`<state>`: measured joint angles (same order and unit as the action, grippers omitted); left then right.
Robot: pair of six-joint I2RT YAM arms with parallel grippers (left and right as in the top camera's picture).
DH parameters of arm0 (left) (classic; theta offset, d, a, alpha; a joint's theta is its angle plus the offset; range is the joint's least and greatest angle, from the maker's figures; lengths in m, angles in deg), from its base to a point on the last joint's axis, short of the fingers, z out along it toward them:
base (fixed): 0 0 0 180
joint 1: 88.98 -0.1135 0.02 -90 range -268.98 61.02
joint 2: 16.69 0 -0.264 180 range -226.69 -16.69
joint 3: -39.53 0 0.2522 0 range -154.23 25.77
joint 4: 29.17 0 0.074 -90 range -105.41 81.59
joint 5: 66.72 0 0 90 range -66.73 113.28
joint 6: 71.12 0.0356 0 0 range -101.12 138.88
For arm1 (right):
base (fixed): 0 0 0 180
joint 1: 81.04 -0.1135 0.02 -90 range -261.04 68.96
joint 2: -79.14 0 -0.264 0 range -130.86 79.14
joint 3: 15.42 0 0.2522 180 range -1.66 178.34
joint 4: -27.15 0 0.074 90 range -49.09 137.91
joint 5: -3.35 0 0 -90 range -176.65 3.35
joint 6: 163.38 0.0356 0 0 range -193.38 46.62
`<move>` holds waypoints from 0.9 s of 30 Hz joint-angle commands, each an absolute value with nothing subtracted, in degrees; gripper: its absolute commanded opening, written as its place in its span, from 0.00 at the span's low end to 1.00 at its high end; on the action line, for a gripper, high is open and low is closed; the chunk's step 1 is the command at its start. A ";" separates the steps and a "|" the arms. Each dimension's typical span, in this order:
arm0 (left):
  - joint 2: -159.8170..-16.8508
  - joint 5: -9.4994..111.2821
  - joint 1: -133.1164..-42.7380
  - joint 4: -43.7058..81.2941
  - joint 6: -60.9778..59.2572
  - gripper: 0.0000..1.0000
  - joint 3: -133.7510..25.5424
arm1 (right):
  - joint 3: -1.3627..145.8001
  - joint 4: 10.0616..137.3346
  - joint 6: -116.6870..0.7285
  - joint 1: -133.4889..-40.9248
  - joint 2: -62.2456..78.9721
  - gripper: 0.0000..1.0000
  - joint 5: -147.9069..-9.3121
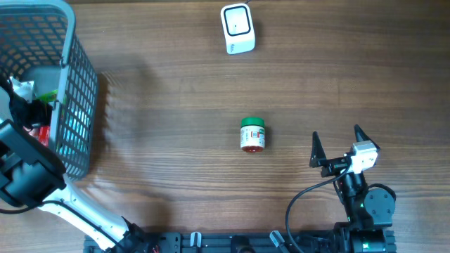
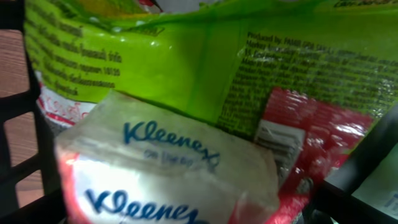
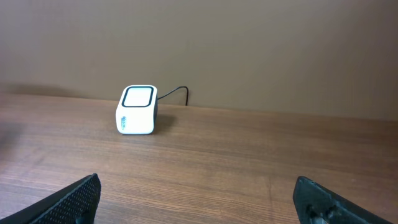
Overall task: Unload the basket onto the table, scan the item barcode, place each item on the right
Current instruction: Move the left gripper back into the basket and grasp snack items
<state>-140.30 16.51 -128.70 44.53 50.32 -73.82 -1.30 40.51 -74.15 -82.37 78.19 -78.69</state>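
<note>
Small jar (image 1: 252, 134) alone mid-tabletop (image 1: 176, 91), my arms on either side of it.
The jar's green lid points toward the white scanner (image 1: 237, 28), which sits well beyond it at the far edge. My right gripper (image 1: 336, 133) is to the jar's right and a little nearer, fingers spread wide around nothing. Far to the jar's left, my left arm (image 1: 24, 165) reaches into the grey mesh basket (image 1: 74, 84).

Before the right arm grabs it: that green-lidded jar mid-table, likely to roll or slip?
The jar seems to lie on its side, label showing, so a sideways nudge would probably roll it on the smooth table. It looks small and rigid, likely light. Its round body may twist out of the open right gripper unless pinched squarely.
</note>
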 commanded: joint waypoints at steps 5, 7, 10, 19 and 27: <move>-143.05 21.25 -129.12 44.38 50.86 1.00 -72.84 | -1.36 40.29 -74.74 -82.15 78.34 1.00 -77.77; -143.07 23.75 -129.12 44.33 50.82 1.00 -72.44 | -1.36 40.29 -74.74 -82.15 78.34 1.00 -77.77; -143.07 23.83 -129.12 43.42 50.84 1.00 -70.61 | -1.36 40.29 -74.77 -82.15 78.34 1.00 -77.75; -143.10 23.66 -129.34 35.31 50.80 0.78 -62.74 | -1.36 40.31 -74.77 -82.15 78.34 1.00 -77.77; -143.03 23.90 -129.34 33.71 48.57 0.11 -62.37 | -1.36 40.29 -74.74 -82.15 78.34 1.00 -77.77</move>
